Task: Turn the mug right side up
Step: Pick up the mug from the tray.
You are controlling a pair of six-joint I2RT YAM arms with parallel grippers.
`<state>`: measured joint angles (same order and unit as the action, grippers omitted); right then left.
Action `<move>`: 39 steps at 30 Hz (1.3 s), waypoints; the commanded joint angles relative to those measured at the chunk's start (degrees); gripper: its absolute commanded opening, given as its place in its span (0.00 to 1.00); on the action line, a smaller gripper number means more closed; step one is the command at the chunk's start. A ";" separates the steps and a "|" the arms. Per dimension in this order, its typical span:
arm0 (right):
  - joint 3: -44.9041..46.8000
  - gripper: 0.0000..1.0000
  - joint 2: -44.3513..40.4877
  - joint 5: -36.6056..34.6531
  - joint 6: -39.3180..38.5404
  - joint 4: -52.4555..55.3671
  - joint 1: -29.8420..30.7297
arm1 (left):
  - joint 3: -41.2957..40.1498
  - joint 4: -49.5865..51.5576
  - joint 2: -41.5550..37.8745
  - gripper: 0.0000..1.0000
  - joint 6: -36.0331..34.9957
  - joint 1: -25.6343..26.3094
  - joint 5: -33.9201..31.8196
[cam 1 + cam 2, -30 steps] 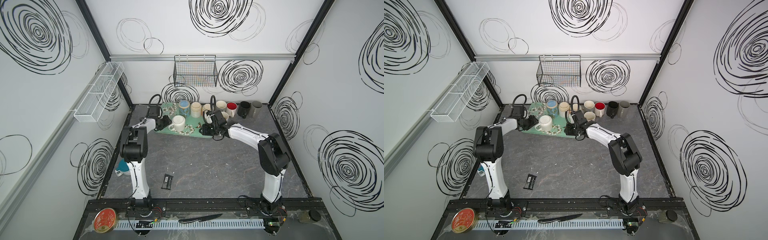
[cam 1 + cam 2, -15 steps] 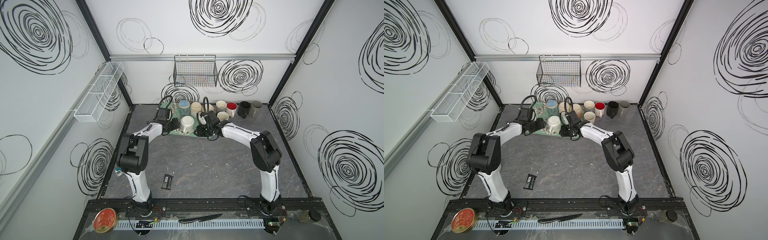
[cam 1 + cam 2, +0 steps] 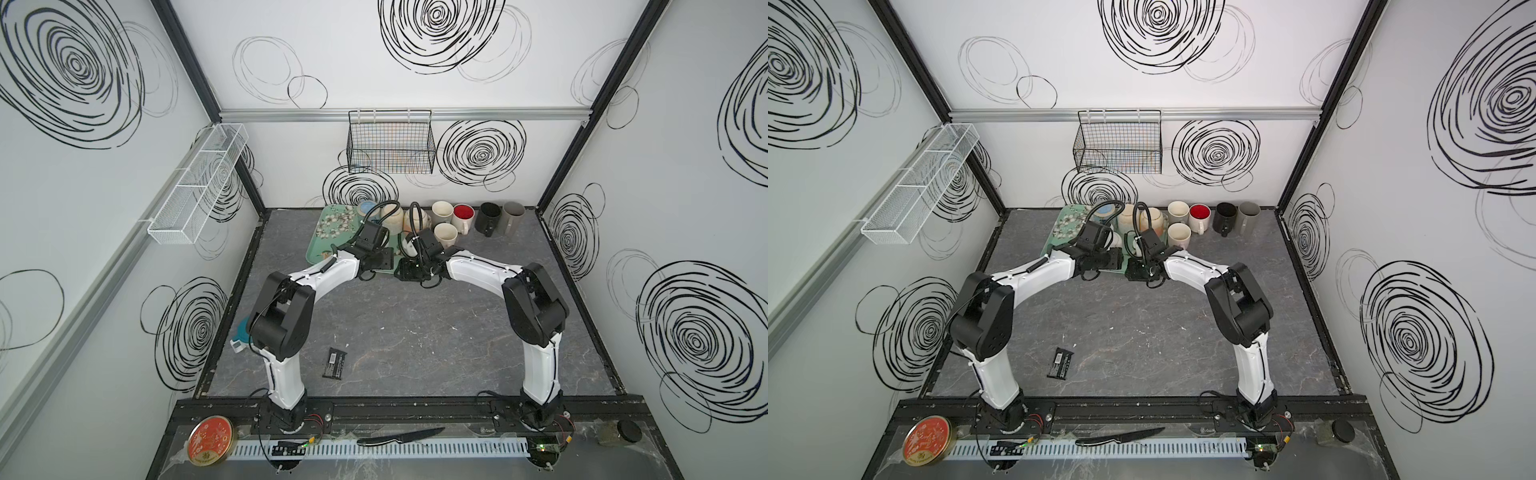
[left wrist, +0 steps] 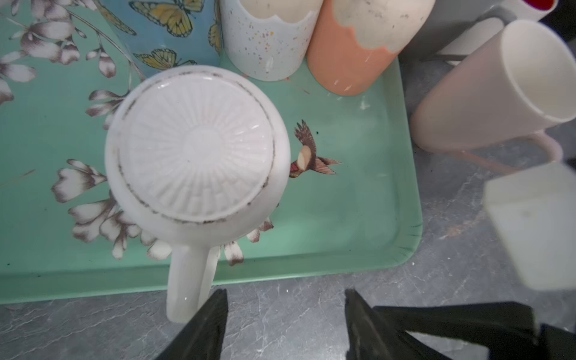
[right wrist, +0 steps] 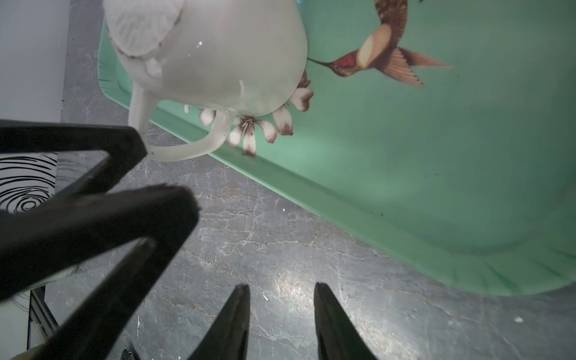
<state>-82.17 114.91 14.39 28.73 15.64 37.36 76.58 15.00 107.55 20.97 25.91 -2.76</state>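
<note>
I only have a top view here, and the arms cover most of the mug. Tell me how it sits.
Observer: The left wrist view shows the white mug upside down on the green tray, ribbed base up.
Operator: Give me the direction of the handle.
Observer: It points at the tray's rim, toward the left gripper.
Operator: Report the jaws.
Observer: Neither holds anything: the left one and the right gripper both stand open.
</note>
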 commanded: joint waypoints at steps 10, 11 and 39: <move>-4.56 0.40 0.75 0.18 -0.31 1.04 -0.45 | 2.56 3.63 -1.82 0.63 -2.73 -1.98 -5.12; -5.45 0.40 1.26 0.27 -0.42 1.27 -0.40 | 2.46 3.54 -2.34 0.63 -2.82 -2.21 -4.89; -19.70 0.40 11.07 3.39 -0.08 6.08 -1.51 | 3.15 0.68 5.31 0.57 -4.24 -6.05 -1.82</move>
<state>-101.86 126.87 17.47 28.32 20.56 36.25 77.45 17.10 111.28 17.96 19.40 -4.05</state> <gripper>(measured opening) 0.396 0.581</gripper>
